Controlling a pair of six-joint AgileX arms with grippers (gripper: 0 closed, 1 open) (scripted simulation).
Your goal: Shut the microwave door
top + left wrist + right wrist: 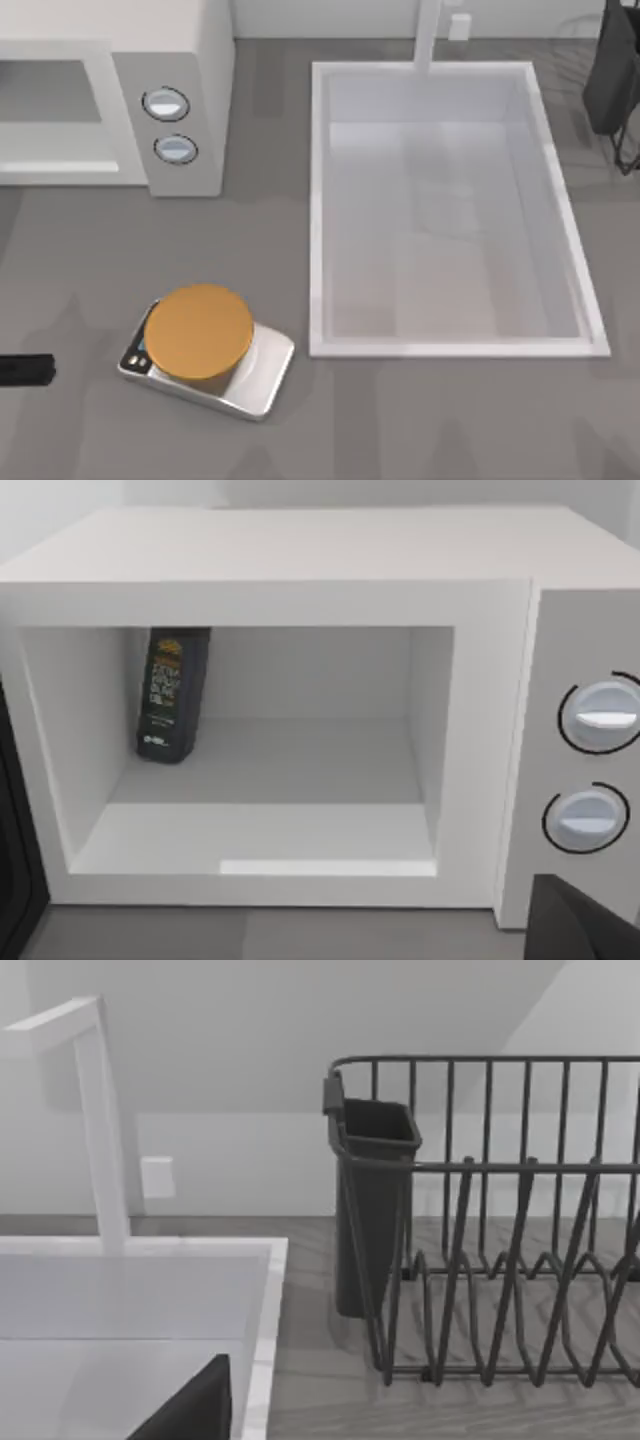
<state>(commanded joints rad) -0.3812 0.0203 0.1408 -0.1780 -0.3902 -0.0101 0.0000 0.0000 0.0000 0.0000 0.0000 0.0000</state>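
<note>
The microwave stands at the table's back left, its grey panel with two round dials facing forward. In the left wrist view the microwave is seen head-on, its cavity uncovered, with a dark bottle standing at the back. The microwave door stands open. Beside the cavity's bottle side is a dark upright strip; it is the door. A dark part of my left arm shows at the table's left edge, in front of the microwave. A dark piece of my right gripper hangs over the sink corner.
A silver scale with an orange disc sits front left. A large white sink with a faucet takes the middle and right. A dark wire dish rack with a cup holder stands back right.
</note>
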